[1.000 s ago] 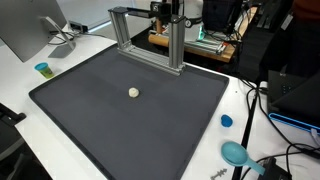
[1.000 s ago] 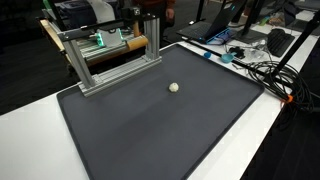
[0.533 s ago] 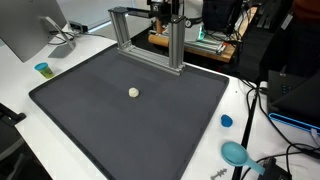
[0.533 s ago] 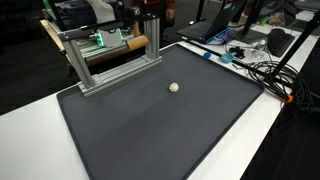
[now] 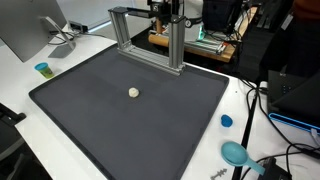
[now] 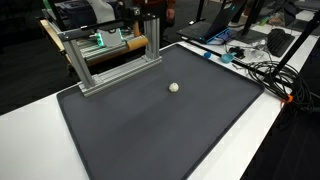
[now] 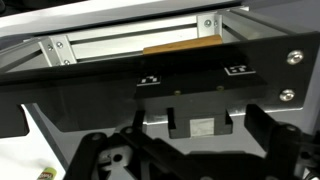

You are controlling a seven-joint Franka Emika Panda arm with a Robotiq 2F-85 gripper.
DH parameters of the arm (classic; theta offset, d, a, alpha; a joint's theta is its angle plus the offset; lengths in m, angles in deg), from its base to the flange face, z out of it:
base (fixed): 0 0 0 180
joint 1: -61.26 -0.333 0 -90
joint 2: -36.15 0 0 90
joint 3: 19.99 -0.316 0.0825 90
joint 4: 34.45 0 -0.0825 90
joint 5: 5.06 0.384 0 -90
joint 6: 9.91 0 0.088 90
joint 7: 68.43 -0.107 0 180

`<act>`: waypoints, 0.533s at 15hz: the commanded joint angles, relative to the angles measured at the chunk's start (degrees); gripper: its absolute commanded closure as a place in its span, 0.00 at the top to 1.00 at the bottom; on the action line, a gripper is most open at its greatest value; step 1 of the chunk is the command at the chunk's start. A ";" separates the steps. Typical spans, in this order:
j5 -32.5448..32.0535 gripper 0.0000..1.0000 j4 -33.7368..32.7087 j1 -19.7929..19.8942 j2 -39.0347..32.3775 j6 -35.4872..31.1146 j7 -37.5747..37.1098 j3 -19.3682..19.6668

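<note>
My gripper (image 7: 185, 140) fills the bottom of the wrist view, its two dark fingers spread wide apart with a dark block between them. It hangs close over the top of an aluminium frame (image 7: 130, 45) and a dark plate (image 7: 180, 75). In both exterior views the gripper (image 5: 165, 9) (image 6: 140, 10) sits at the back of the table above the frame (image 5: 146, 52) (image 6: 112, 62). A small white ball (image 5: 133, 92) (image 6: 174, 87) lies alone on the dark mat (image 5: 110, 125) (image 6: 160, 130), well away from the gripper.
A small blue cup (image 5: 42, 69) stands by a monitor (image 5: 28, 25) off the mat. A blue cap (image 5: 226, 121) and a teal scoop (image 5: 236, 153) lie on the white table edge. Cables and gear (image 6: 258, 62) crowd one side.
</note>
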 commanded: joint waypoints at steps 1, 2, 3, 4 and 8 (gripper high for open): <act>-0.13 0.88 -0.30 -0.47 -0.08 1.71 1.16 0.05; -0.12 0.88 -0.29 -0.64 0.22 2.20 1.82 0.22; -0.20 0.86 -0.25 -0.76 0.63 2.86 2.56 0.36; -0.18 0.79 -0.21 -0.85 0.92 3.28 3.16 0.50; -0.11 0.74 -0.31 -1.39 1.40 5.00 5.92 0.94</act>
